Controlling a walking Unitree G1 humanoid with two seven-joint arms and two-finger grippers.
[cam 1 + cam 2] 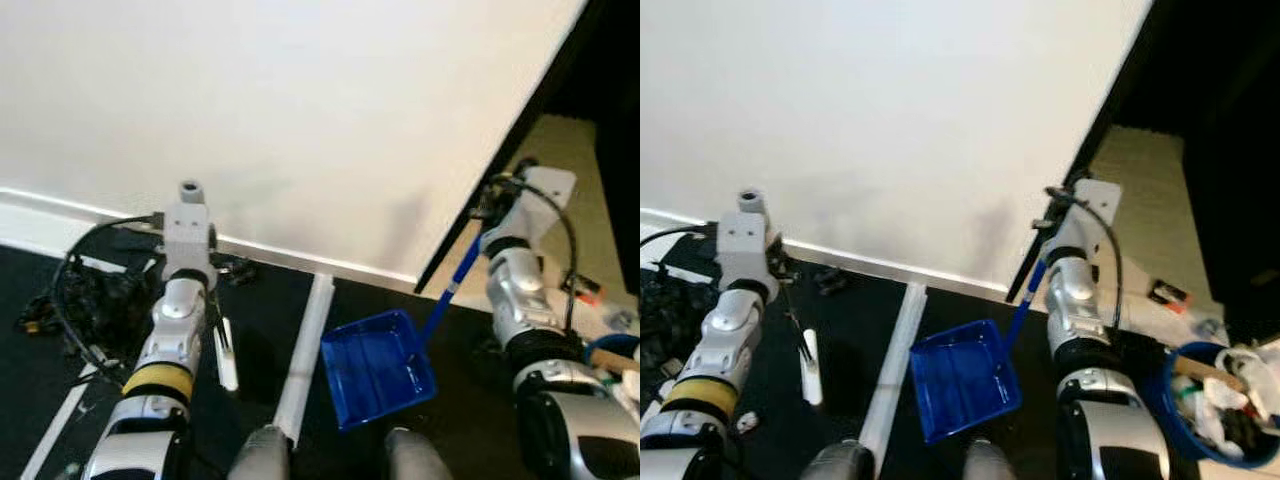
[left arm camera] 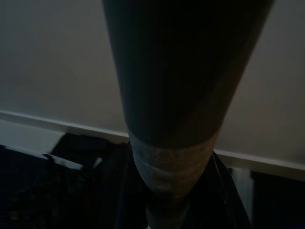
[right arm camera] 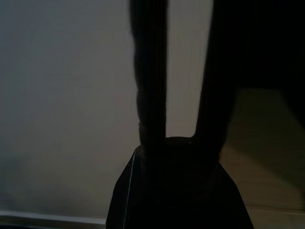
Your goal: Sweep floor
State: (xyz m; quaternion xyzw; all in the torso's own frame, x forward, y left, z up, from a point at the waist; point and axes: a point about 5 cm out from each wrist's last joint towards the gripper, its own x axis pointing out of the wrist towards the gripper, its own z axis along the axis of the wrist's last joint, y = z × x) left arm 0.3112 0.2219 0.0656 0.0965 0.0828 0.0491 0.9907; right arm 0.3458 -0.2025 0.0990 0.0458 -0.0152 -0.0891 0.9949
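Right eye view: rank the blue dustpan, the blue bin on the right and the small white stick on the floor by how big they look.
1. blue dustpan
2. blue bin, though the frame edge crops it, so unsure
3. white stick, clearly smallest

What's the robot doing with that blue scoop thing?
The robot is getting ready to sweep. Its right gripper holds the long handle of a blue dustpan, whose pan sits on the dark floor in front of the robot, near the white wall. Its left gripper is closed on a thin stick, probably a broom, which reaches down to the floor. A tangle of black cables lies to the left, and a blue bin of rubbish stands on the right.
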